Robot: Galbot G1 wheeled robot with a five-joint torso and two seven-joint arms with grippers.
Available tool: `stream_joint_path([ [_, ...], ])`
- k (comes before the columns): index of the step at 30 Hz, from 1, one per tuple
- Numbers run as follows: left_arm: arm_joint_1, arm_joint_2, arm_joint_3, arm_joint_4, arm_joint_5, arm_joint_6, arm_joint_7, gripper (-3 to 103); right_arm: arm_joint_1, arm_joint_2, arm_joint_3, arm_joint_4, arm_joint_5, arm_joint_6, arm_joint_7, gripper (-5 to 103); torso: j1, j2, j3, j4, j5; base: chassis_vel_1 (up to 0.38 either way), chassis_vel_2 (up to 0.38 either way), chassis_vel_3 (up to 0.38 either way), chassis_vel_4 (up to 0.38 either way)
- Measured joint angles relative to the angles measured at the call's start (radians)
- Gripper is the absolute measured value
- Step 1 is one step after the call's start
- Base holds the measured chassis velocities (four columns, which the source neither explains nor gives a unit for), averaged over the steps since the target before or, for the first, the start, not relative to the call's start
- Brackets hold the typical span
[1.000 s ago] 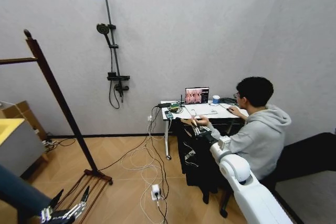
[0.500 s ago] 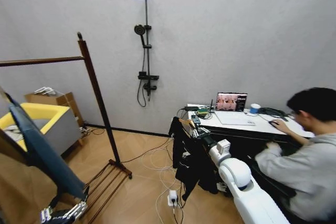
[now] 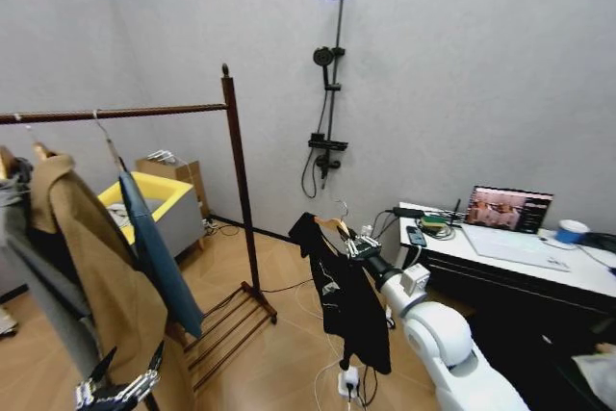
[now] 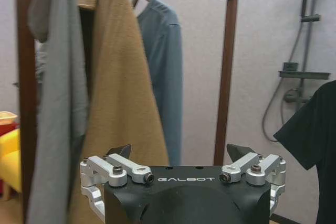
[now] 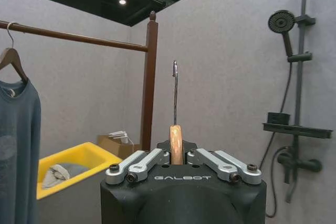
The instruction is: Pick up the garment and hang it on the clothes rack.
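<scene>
- Right hand (image 3: 358, 246) is clamped shut on the light wooden hanger (image 5: 176, 143), its metal hook (image 5: 175, 92) standing straight up above the jaws.
- The garment (image 3: 345, 297) hangs off that hanger in mid-air, below and slightly right of the centre of the head view, well apart from the clothes rack (image 3: 239, 180) at ten o'clock.
- On the rack's bar, a teal-blue shirt (image 3: 159, 262) and a tan coat (image 3: 101, 286) fill the stretch toward nine o'clock.
- Left hand (image 4: 178, 162) sits low at seven o'clock, wide open and empty.
- Risks, I'd say: the hook undershoots the bar, or the swinging garment snags the near upright (image 5: 148, 80).
- Floor cables (image 3: 348, 379) could catch its hem.
</scene>
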Motion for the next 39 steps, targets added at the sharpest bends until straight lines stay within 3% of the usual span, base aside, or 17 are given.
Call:
stream_joint_path([
  [5, 0.000, 0.000, 0.000, 0.000, 0.000, 0.000, 0.000, 100, 0.030, -0.031, 0.004, -0.003, 0.042, -0.015, 0.008, 9, 0.000, 0.000, 0.000, 0.0000, 0.0000, 0.071, 0.173, 0.176, 0.080],
  [26, 0.000, 0.000, 0.000, 0.000, 0.000, 0.000, 0.000, 100, 0.067, -0.039, -0.006, 0.009, 0.053, -0.023, 0.046, 9, 0.000, 0.000, 0.000, 0.0000, 0.0002, 0.069, 0.178, 0.181, 0.063],
  [39, 0.000, 0.000, 0.000, 0.000, 0.000, 0.000, 0.000, 100, 0.277, -0.117, -0.038, -0.058, 0.104, -0.049, 0.043, 9, 0.000, 0.000, 0.000, -0.0002, 0.0001, -0.022, 0.106, 0.097, -0.027],
])
